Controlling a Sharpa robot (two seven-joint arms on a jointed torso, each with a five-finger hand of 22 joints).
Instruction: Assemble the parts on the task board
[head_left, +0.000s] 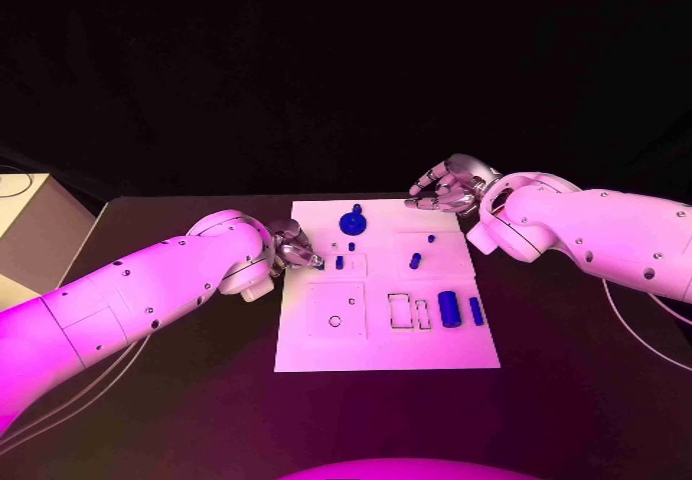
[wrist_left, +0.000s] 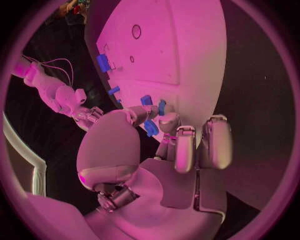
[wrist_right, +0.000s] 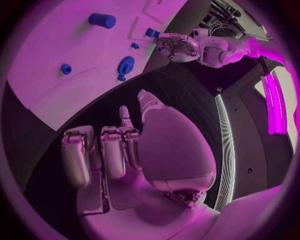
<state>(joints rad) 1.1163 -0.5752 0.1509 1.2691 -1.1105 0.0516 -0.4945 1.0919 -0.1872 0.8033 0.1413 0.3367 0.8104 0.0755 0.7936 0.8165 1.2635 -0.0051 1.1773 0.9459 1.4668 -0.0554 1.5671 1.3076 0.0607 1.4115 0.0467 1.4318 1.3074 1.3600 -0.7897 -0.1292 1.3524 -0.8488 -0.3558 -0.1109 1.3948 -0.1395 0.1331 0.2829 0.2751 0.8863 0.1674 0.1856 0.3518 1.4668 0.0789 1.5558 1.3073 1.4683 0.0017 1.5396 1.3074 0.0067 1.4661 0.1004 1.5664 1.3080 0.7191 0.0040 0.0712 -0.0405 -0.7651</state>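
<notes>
The white task board (head_left: 387, 345) lies in the middle of the table. On it are a blue gear-like part (head_left: 353, 222), small blue pegs (head_left: 415, 260), a blue cylinder (head_left: 450, 308) and a blue bar (head_left: 476, 311). My left hand (head_left: 296, 247) is at the board's left edge. In the left wrist view its thumb and a finger pinch a small blue part (wrist_left: 150, 127), with two more blue pieces (wrist_left: 146, 100) just beyond the fingertips. My right hand (head_left: 447, 188) hovers off the board's far right corner, its fingers (wrist_right: 112, 150) curled in with nothing in them.
The board has empty recesses: a square with a round hole (head_left: 335, 308) and narrow slots (head_left: 402, 310) near the cylinder. A pale box (head_left: 32, 225) stands at the table's far left. Bare black table (head_left: 577, 380) surrounds the board.
</notes>
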